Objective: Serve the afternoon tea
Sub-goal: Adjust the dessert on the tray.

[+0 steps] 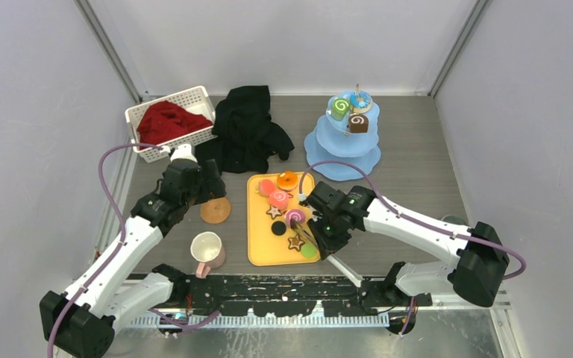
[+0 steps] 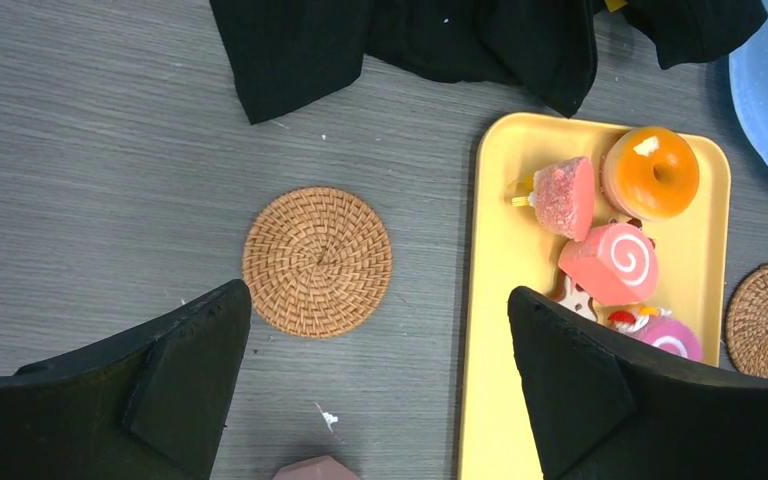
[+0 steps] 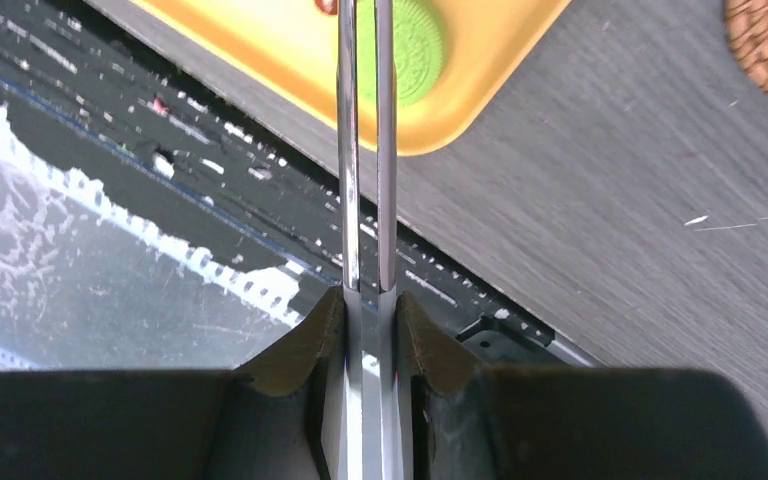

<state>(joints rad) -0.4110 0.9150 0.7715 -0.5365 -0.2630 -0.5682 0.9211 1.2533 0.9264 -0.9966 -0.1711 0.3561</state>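
Now tongs [image 3: 387, 150] are pinched by the right hand [image 3: 368, 340]; next, the purple sweet, at the tray's [image 3: 260, 25] three o'clock, must be gripped.

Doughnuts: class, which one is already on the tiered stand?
The blue doughnut, at the top of the blue stand. The orange doughnut lies on the yellow tray instead.

Top view high, wide; wrists close, downward; tray [image 1: 262, 245] shared.
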